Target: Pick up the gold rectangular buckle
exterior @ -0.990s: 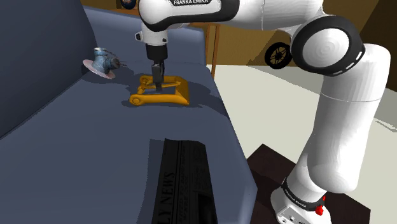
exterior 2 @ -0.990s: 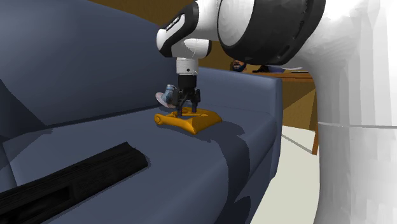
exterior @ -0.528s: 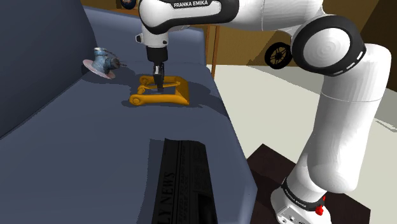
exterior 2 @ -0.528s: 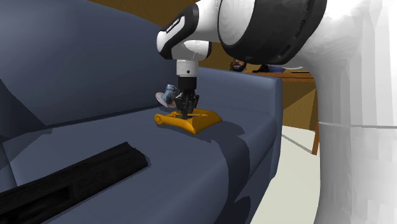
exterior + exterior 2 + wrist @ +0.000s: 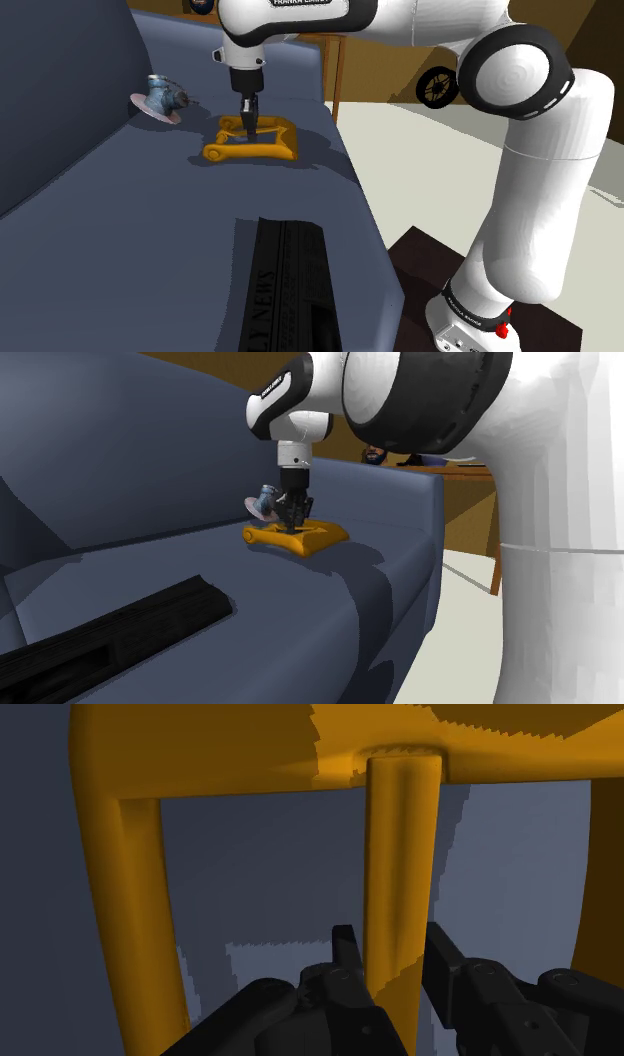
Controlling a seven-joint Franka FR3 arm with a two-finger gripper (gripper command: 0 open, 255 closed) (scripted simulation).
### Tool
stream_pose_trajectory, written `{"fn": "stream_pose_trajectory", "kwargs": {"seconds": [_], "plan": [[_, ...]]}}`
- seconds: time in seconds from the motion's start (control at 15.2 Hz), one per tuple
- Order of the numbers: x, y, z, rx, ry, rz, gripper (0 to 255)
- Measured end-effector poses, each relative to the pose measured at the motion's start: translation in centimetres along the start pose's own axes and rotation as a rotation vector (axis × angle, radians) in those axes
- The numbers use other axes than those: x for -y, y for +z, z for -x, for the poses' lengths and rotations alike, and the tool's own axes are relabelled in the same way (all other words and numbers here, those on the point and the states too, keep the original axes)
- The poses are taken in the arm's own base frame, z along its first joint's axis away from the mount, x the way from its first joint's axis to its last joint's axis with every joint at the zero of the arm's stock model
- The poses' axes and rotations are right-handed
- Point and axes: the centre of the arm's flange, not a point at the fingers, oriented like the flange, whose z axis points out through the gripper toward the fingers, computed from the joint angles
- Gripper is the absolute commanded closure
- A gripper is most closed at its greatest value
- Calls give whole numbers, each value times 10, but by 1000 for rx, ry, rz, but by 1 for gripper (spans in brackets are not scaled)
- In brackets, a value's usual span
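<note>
The gold rectangular buckle (image 5: 272,152) is just above the dark blue sofa seat (image 5: 140,230), near the seat's far end. My black gripper (image 5: 248,128) points straight down into its frame, shut on the buckle's middle bar. In the wrist view the bar (image 5: 400,864) runs up between the two fingers, which clasp it on both sides at my gripper (image 5: 392,946). In the second exterior view the buckle (image 5: 320,536) hangs slightly tilted under the gripper (image 5: 293,524), with its shadow on the cushion below.
A small grey-blue object on a pink disc (image 5: 160,98) sits by the sofa back, beyond the buckle. A black folded newspaper (image 5: 285,290) lies on the near seat. The seat's edge drops to a pale floor (image 5: 430,170) at the shoulder view's right.
The fingers, open around the bar a second ago, have closed on it. The hand and buckle have since risen a little off the cushion.
</note>
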Motion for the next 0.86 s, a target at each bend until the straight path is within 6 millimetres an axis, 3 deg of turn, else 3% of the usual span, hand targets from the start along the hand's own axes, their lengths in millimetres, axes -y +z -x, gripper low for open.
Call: {"fn": "stream_pose_trajectory", "kwargs": {"seconds": [0.86], "plan": [[3,-66,1,0,0,0,255]]}}
